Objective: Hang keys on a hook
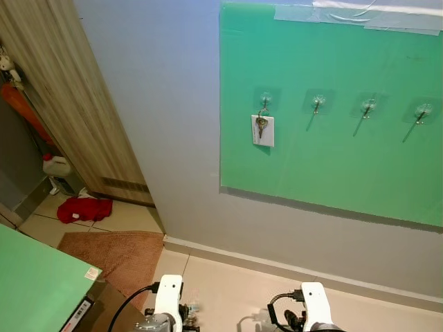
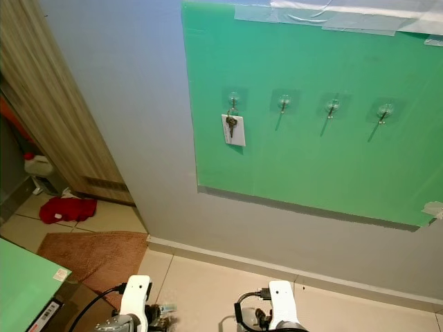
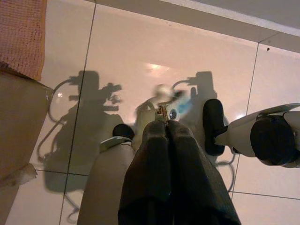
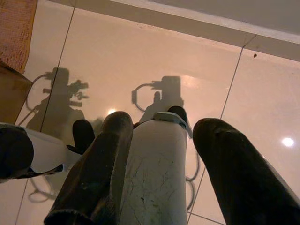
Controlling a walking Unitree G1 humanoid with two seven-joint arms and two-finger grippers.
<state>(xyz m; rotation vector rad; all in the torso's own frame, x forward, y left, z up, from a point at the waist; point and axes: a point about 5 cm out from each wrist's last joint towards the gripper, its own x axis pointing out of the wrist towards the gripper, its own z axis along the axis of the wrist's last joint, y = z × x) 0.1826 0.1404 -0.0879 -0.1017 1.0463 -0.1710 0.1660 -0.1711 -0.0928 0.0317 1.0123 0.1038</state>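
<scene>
The left gripper point(image 3: 165, 127) hangs low over the floor point(image 3: 140, 51), fingers pinched on keys point(image 3: 162, 111); the right gripper point(image 4: 161, 136) beside it is spread wide. Far up the wall, the leftmost hook point(image 1: 265, 101) already carries a key point(image 1: 261, 124) and white tag point(image 1: 263, 131).

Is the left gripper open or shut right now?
Shut: the left gripper has its fingers pressed together, pinching a small metal piece at the tips.
</scene>
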